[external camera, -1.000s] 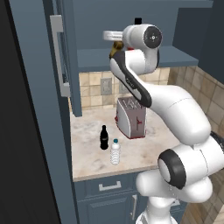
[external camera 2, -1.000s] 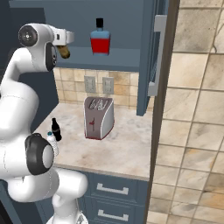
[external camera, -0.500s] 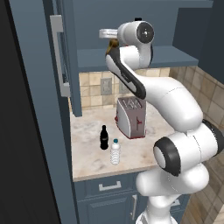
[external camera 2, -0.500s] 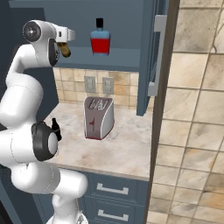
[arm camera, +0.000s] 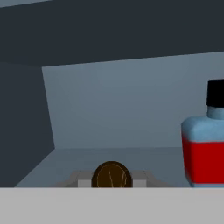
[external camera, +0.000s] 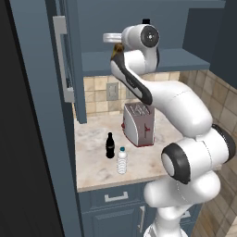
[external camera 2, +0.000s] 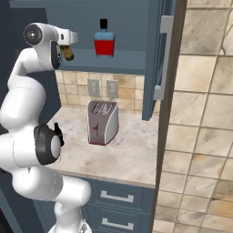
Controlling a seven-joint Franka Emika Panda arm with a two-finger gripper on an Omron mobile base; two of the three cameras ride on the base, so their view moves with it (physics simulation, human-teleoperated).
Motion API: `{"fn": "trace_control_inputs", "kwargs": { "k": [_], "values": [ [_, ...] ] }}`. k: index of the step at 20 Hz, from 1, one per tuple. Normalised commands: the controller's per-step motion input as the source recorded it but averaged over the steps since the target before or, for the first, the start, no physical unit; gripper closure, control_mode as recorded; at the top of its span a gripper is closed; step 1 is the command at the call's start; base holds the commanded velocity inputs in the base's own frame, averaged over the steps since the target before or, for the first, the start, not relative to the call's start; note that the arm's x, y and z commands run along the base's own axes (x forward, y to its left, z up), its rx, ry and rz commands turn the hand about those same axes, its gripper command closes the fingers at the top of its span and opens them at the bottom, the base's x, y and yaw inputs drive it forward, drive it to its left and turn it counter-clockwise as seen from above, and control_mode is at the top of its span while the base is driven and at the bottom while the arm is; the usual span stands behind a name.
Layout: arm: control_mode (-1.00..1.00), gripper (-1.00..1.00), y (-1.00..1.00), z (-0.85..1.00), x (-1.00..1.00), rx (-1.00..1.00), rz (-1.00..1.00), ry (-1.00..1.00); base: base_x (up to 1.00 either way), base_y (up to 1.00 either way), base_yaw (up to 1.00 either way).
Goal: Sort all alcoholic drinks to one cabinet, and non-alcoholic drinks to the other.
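A: What is held at the tool?

B: The gripper (arm camera: 112,186) is clamped narrowly on the amber-brown beer bottle (arm camera: 111,175), whose round top is seen end-on between the fingertips in the hand view. From the right base view the bottle (external camera 2: 67,52) is seen hanging below the hand at the mouth of the open upper cabinet (external camera 2: 127,18).

A: And what lies ahead of it?

B: The square bottle of red liquid (arm camera: 204,142) is stood on the cabinet shelf (arm camera: 65,155), at about three o'clock in the hand view. The shelf from nine to twelve o'clock is bare.

A: How should the placing be done?

B: The beer bottle is best carried inward over the bare part, well apart from the red bottle, and set down upright before the jaws are released. Whether its base is already clear of the shelf edge cannot be told, as it is hidden below the hand.

A: The remaining drinks?

B: The black cola bottle (external camera: 110,146) and the clear water bottle (external camera: 122,160) are left on the counter (external camera: 95,169), at about eight o'clock from the toaster (external camera: 139,124); they belong in the other cabinet.
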Motion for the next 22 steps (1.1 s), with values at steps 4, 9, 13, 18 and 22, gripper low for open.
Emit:
{"fn": "trace_control_inputs", "kwargs": {
  "k": [4, 9, 13, 18, 22],
  "values": [
    [-1.00, 1.00, 0.00, -0.18, 0.11, 0.00, 0.00, -0.03, 0.00, 0.00, 0.00],
    [-1.00, 1.00, 0.00, -0.13, 0.18, 0.00, 0.00, -0.01, 0.00, 0.00, 0.00],
    [-1.00, 1.00, 0.00, -0.16, 0.22, 0.00, 0.00, 0.00, 0.00, 0.00, 0.00],
    [-1.00, 1.00, 0.00, -0.16, 0.25, 0.00, 0.00, 0.00, 0.00, 0.00, 0.00],
    [-1.00, 1.00, 0.00, -0.18, 0.27, 0.00, 0.00, 0.00, 0.00, 0.00, 0.00]
  ]
}}
